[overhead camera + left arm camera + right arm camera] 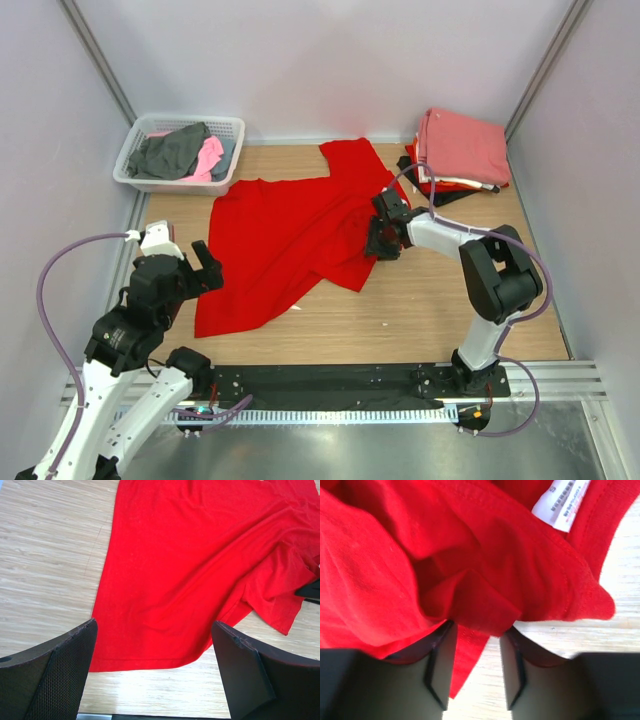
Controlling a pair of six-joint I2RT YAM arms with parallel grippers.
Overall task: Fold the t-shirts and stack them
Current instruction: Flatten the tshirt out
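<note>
The red t-shirt (290,240), likely limp and light, sprawls mid-tabletop (430,300); its hem corners look best to pinch. The right gripper (477,630) is half-closed round a collar fold, whether gripping I cannot tell. The left gripper (203,265) gapes above the near hem.

Red t-shirt (285,235) spread rumpled at centre; folded stack (462,150) far right.

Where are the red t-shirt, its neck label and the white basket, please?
red t-shirt (280,235): top external view, middle of the spread body.
neck label (561,504): right wrist view, centre of the white tag.
white basket (165,183): top external view, near wall.
</note>
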